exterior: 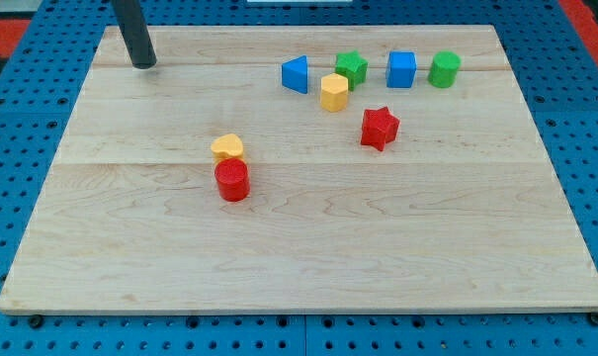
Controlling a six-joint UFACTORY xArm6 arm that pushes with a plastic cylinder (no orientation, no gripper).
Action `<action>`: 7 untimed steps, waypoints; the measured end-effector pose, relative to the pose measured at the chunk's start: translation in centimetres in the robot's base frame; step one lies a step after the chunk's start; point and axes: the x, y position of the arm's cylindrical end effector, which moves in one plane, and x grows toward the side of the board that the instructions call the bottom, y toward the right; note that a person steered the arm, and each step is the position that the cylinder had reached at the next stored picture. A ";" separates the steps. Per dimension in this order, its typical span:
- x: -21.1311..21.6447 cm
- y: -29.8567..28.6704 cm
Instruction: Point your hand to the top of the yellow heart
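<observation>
The yellow heart (227,147) lies left of the board's middle, touching the red cylinder (233,181) just below it. My tip (144,64) rests on the board near the view's top left corner, well up and to the left of the yellow heart, apart from all blocks.
Near the view's top right stand a blue triangle (296,74), a yellow hexagon (334,91), a green star (352,67), a blue cube (401,69) and a green cylinder (444,69). A red star (380,128) lies below them. The wooden board (308,267) lies on blue pegboard.
</observation>
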 end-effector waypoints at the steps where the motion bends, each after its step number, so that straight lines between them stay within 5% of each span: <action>1: 1.5 -0.1; 3: 3.9 -0.5; 6: 16.3 -0.3; 7: 16.2 1.0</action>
